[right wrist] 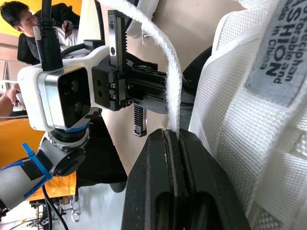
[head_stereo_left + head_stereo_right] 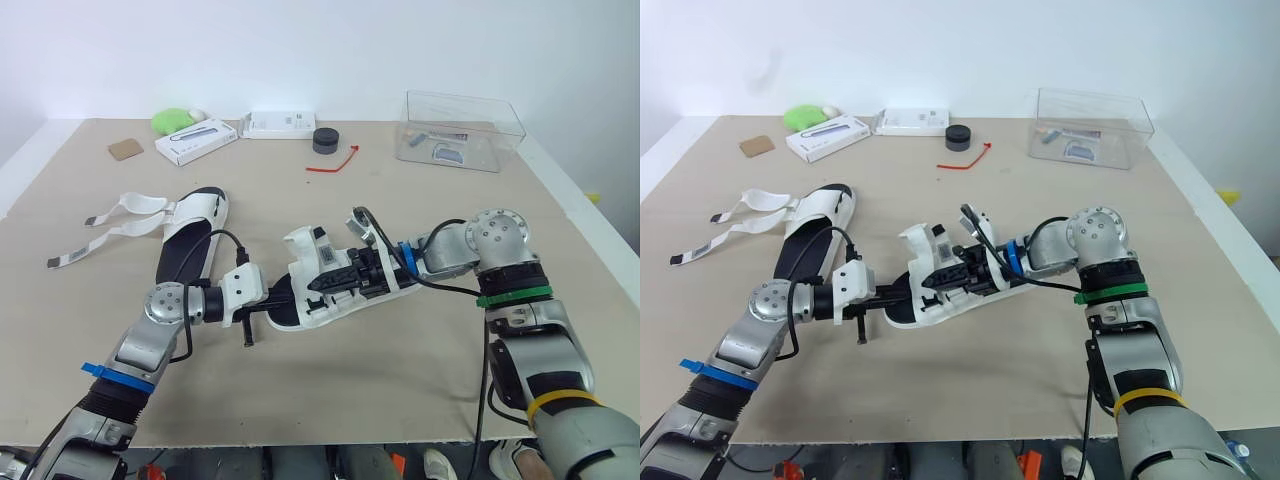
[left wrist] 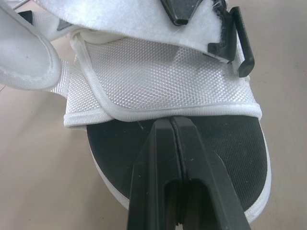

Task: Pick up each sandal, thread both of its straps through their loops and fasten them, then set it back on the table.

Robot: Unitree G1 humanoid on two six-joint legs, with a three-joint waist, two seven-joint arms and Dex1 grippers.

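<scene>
A beige table runs up to a plain white wall. Near its middle the sandal, white with a black footbed, sits tilted between the two arms, and whether its sole touches the table is hard to tell. The right gripper is clenched on a fuzzy white strap, which runs down into the seam between its black fingers. Where that strap joins the shoe is hidden. The left gripper has its fingers pressed together over the footbed at the sandal's other end, tips against the hem of the white mesh upper. I cannot make out whether anything is pinched between them. The second sandal lies flat on the table just beyond the left arm, its two loose straps trailing away to the left. Along the far edge sit a clear plastic box, a small black round thing, a red tie, two white boxes, something green and a brown card. In the right wrist view a person is mostly cut off by the edge
</scene>
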